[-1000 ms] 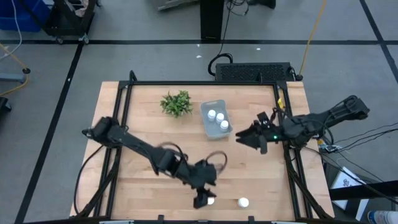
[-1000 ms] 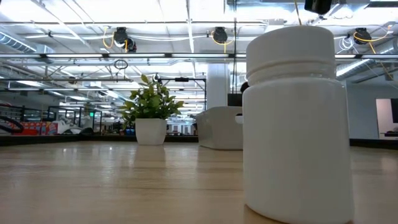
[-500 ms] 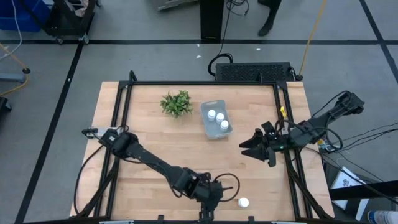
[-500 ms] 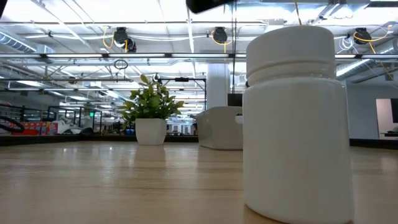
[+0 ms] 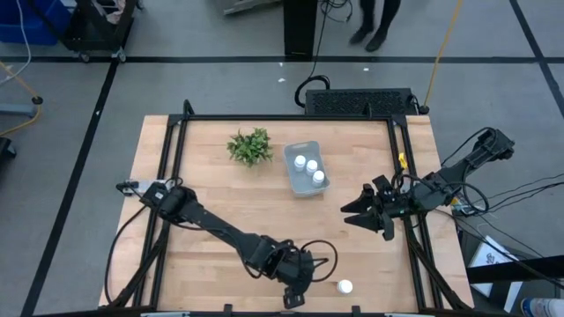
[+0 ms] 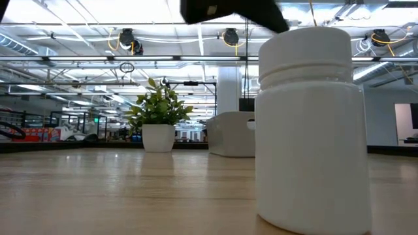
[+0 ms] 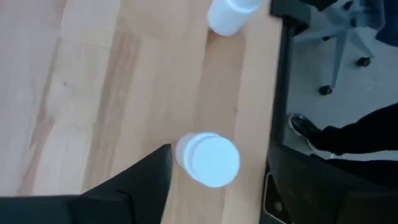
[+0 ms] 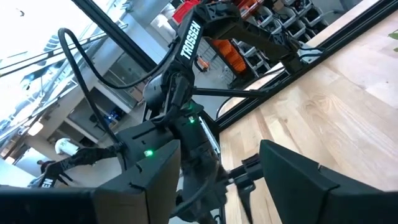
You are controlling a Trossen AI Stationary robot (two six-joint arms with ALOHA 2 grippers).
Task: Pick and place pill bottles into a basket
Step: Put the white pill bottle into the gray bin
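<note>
One white pill bottle point(image 7: 208, 159) stands upright close to the table's near edge, looming large in the low view point(image 6: 310, 124). My left gripper point(image 5: 293, 299) hangs over it, pointing steeply down and hiding it in the high view. Both fingers show in the wrist view, one on each side of the bottle. A second bottle point(image 5: 345, 286) stands free to its right. The basket point(image 5: 288, 167) at the far middle holds three bottles. My right gripper point(image 5: 352, 212) hovers open near the table's right edge. My left gripper's two visible fingers are open over the bottle, coming from above at a slant. The bottle stands on the table.
A small green plant point(image 5: 250, 146) in a white pot stands left of the basket. The table's black frame point(image 7: 287, 18) runs just past the bottles at the near edge. A person's legs show on the floor beyond the far edge.
My left gripper has gone toward the table's near edge and down, tipping more steeply, and now covers the bottle it stood beside. My right gripper has drifted a little toward the near edge. Both bottles on the table have stayed put.
</note>
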